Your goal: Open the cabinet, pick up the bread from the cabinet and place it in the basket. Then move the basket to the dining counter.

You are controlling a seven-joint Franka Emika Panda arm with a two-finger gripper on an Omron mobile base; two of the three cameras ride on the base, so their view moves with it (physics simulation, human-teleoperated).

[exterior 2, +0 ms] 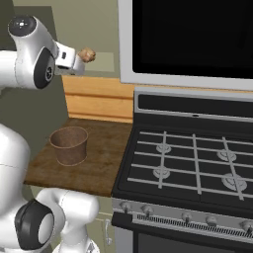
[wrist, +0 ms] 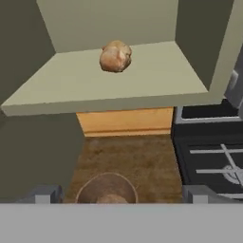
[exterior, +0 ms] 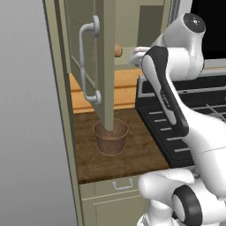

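Olive-beige cabinet (exterior: 106, 62) stands with its door swung open toward us, grey bar handle (exterior: 88, 66) facing out. We see the round bread roll (wrist: 116, 56) resting on the pale cabinet shelf (wrist: 142, 76), untouched. Our gripper (wrist: 118, 194) hangs in front of it, jaws spread fully wide and empty (fingertips at either side of the hand view). Below, the brown basket (exterior 2: 69, 145) sits on the dark wood worktop (exterior 2: 104, 163) beside the stove (exterior 2: 197, 163).
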